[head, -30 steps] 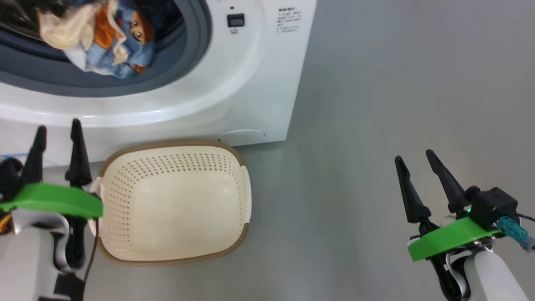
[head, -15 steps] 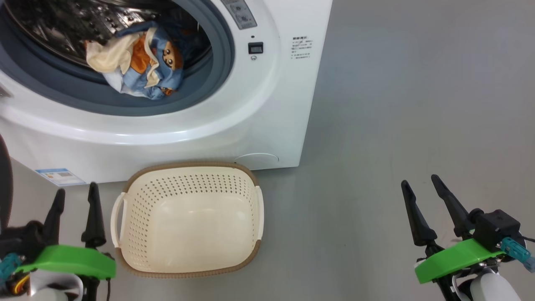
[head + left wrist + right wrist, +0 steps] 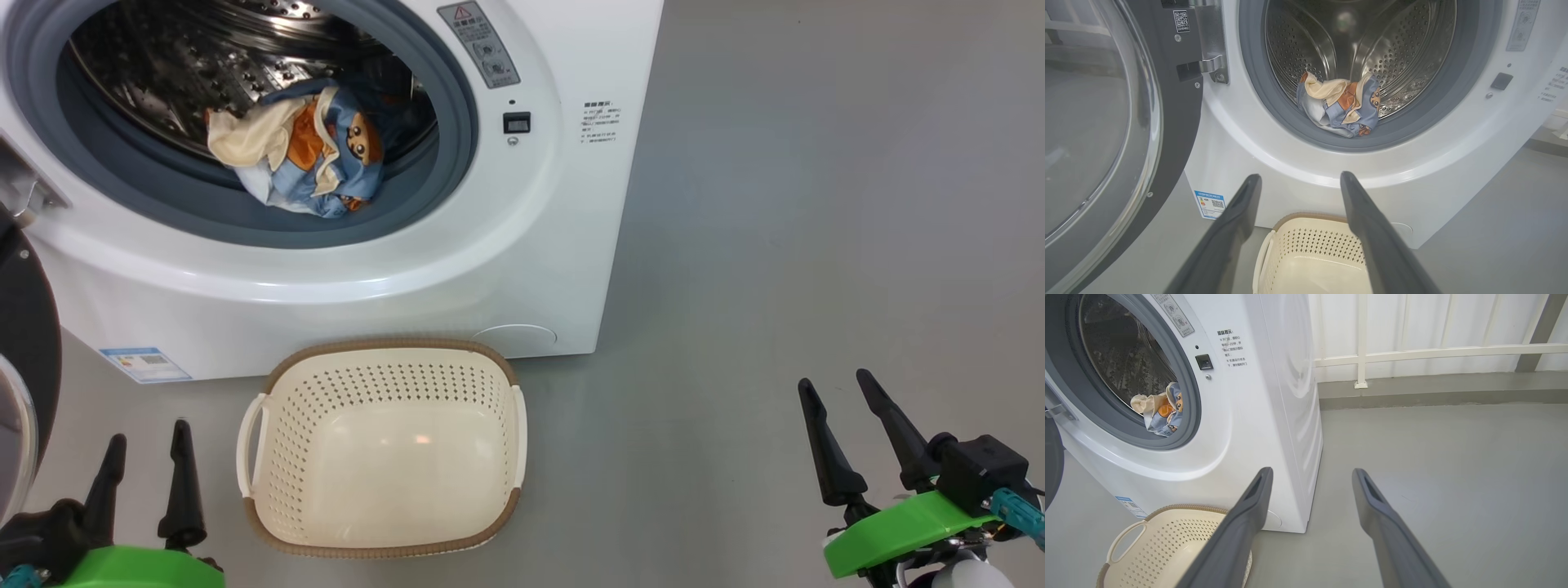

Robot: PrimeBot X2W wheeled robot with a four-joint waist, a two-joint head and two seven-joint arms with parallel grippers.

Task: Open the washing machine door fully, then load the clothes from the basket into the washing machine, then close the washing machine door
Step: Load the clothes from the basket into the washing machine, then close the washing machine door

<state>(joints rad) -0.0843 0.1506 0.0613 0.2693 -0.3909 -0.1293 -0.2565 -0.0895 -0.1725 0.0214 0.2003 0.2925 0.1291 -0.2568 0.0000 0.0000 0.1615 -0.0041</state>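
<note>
The round black-rimmed glass door (image 3: pixel 1102 122) stands open left of the big white front-loading washing machine (image 3: pixel 392 269): rigid, likely weighty, best pushed at its free rim. Soft blue printed clothes (image 3: pixel 306 159) lie in the machine's drum (image 3: pixel 1310 45); left gripper (image 3: pixel 147 437) and right gripper (image 3: pixel 833 380) both spread, empty

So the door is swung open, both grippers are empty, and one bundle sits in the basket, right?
No: the head view shows the basket empty, the clothes lying in the drum. The washing machine door is open; left gripper and right gripper are empty.
</note>
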